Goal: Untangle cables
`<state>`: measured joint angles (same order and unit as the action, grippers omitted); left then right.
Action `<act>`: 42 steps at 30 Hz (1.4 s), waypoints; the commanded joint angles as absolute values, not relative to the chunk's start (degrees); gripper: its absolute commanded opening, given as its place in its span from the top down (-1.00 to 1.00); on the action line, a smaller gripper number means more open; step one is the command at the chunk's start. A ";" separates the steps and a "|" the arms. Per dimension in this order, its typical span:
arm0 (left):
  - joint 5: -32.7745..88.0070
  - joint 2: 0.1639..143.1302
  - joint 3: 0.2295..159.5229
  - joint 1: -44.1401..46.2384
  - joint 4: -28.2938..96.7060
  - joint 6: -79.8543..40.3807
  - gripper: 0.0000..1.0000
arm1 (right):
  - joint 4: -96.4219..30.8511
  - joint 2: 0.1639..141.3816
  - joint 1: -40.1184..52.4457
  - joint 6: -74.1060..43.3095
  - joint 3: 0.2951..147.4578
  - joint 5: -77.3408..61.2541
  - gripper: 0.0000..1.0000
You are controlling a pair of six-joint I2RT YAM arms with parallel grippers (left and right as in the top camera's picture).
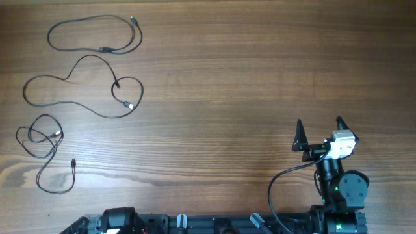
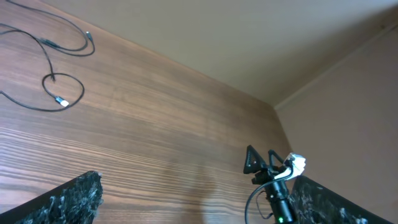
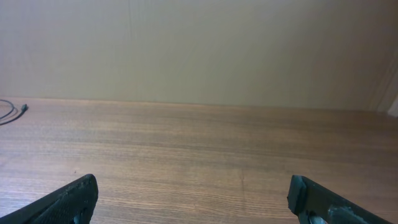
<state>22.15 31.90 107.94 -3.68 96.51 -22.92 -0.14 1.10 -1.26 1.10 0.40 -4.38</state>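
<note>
Three thin black cables lie apart at the table's left in the overhead view: a top loop (image 1: 104, 49), a middle cable (image 1: 117, 84) and a bottom cable (image 1: 39, 135) coiled on itself. The left wrist view shows the top cable (image 2: 46, 42) and the middle cable's plug loop (image 2: 61, 101) far off. My left gripper (image 2: 196, 193) is open and empty. My right gripper (image 1: 318, 130) is open and empty at the front right, far from the cables; it also shows in its own view (image 3: 199, 205). A cable end (image 3: 22, 108) shows at that view's left edge.
The left arm's base (image 1: 120, 221) sits at the table's front edge. The right arm (image 2: 273, 177) with its thicker black wiring (image 1: 279, 182) stands at the front right. A beige wall (image 3: 199, 50) rises behind the table's far edge.
</note>
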 commanded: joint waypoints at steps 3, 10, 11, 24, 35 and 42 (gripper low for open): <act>22.83 31.62 100.60 -4.05 93.82 -21.63 -0.98 | -0.01 0.91 -1.58 -0.03 0.32 -3.44 -0.99; 21.56 23.22 71.29 -4.34 63.37 -19.51 -1.00 | -0.01 0.91 -1.58 -0.03 0.32 -3.44 -0.99; 21.56 20.73 64.38 -4.34 56.25 -19.51 -1.00 | -0.01 0.91 -1.58 -0.05 0.32 -3.44 -1.00; 15.29 2.81 17.91 -4.34 14.81 -19.49 -1.00 | -0.01 0.91 -1.58 -0.03 0.32 -3.44 -1.00; 14.17 0.21 12.95 -3.33 10.87 -12.88 -1.00 | -0.01 0.91 -1.58 -0.03 0.32 -3.44 -1.00; 7.51 0.21 4.32 -3.03 2.17 -10.92 -1.00 | -0.01 0.91 -1.58 -0.03 0.32 -3.44 -0.99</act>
